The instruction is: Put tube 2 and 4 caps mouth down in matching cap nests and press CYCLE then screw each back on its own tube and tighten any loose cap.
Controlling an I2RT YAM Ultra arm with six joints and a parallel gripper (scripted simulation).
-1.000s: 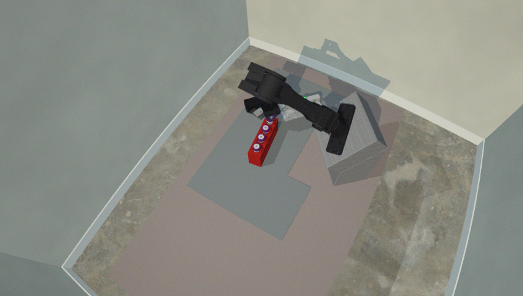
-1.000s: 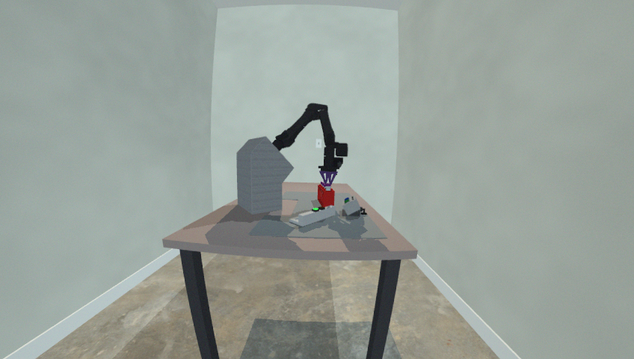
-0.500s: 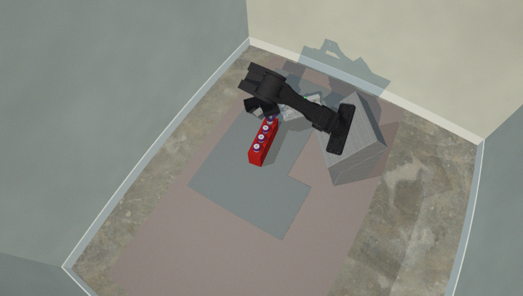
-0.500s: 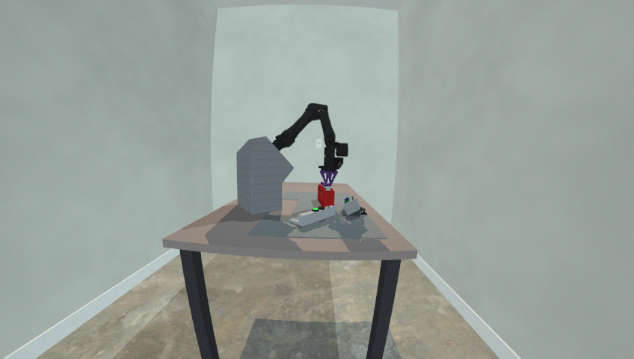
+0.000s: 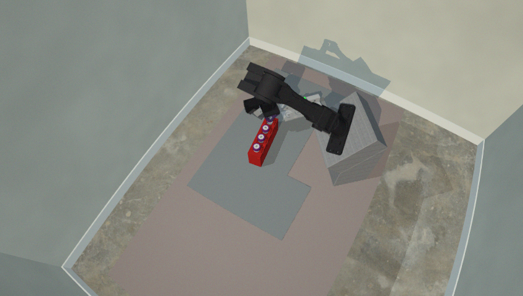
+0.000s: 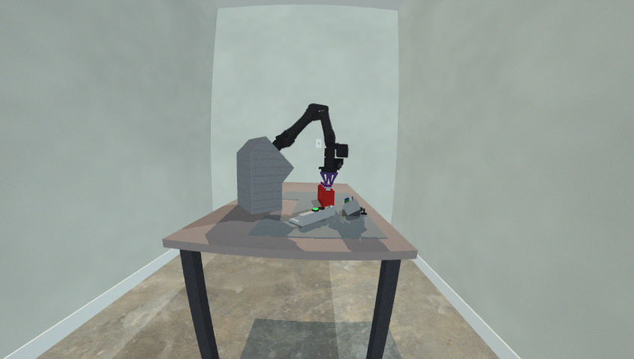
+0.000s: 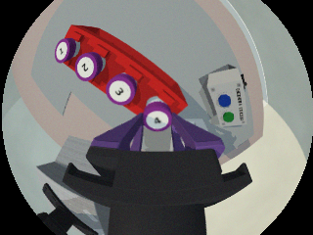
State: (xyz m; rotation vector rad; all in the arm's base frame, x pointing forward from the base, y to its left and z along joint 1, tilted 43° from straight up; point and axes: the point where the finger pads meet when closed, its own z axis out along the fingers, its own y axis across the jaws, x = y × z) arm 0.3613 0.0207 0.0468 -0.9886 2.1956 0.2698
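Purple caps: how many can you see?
4: caps 1, 2 and 3 stand along the red station; cap 4 sits between the gripper's fingers.

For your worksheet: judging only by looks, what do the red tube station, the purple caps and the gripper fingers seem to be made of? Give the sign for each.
Red decapping station: probably moulded plastic, with uniform matt red and crisp notched edges.
Caps: likely plastic, flat purple with white numbered dots.
Gripper, shut on cap 4: its purple fingers look like matt plastic, though painted metal cannot be ruled out.

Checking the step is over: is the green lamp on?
On: a bright green lamp glows on the tray console.
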